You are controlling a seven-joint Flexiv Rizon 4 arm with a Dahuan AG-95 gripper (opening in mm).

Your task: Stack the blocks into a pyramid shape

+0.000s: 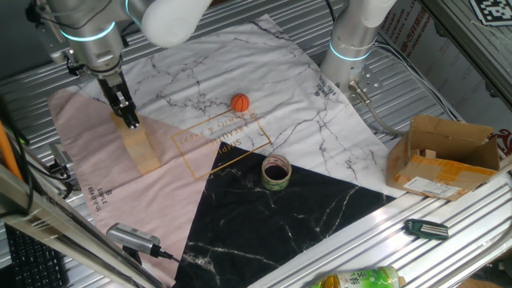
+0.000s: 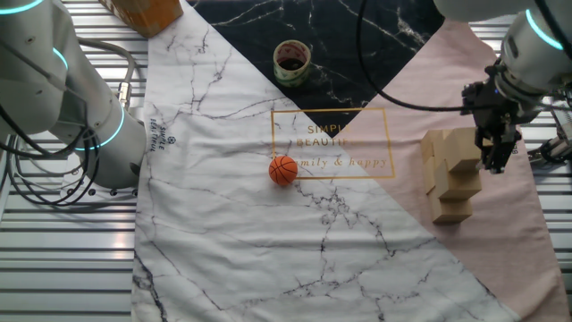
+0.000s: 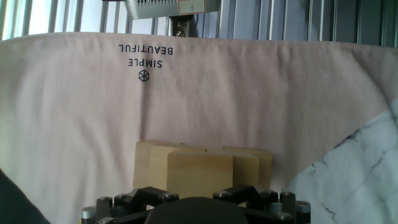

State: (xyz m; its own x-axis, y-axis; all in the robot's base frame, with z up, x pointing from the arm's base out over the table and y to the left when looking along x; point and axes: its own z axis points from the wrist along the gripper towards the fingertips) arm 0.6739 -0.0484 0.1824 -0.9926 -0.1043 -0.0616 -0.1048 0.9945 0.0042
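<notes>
One fixed view: the small light-tan wooden cube blocks (image 1: 141,149) lie packed in a row on the pink part of the printed cloth (image 1: 88,160), the row's long axis running away from the arm base toward the table's near edge. The two-finger black gripper (image 1: 129,120) stands straight over the row's middle, fingertips above the stack. The small orange ball (image 1: 240,102) and the tape roll (image 1: 276,172) sit well apart, toward the middle of the cloth; a brown cardboard box (image 1: 444,156) lies off the cloth

The other fixed view: the blocks (image 2: 450,174) show as a stepped pile, at least two layers high, and the gripper (image 2: 496,152) hangs over the pile, on the side away from the ball (image 2: 283,170). The fingers are spread free, not pinching a cube

Hand view: the blocks (image 3: 202,168) fill the space directly below and ahead of the gripper body, so any next grasp looks to be straight down, the row running across the frame
</notes>
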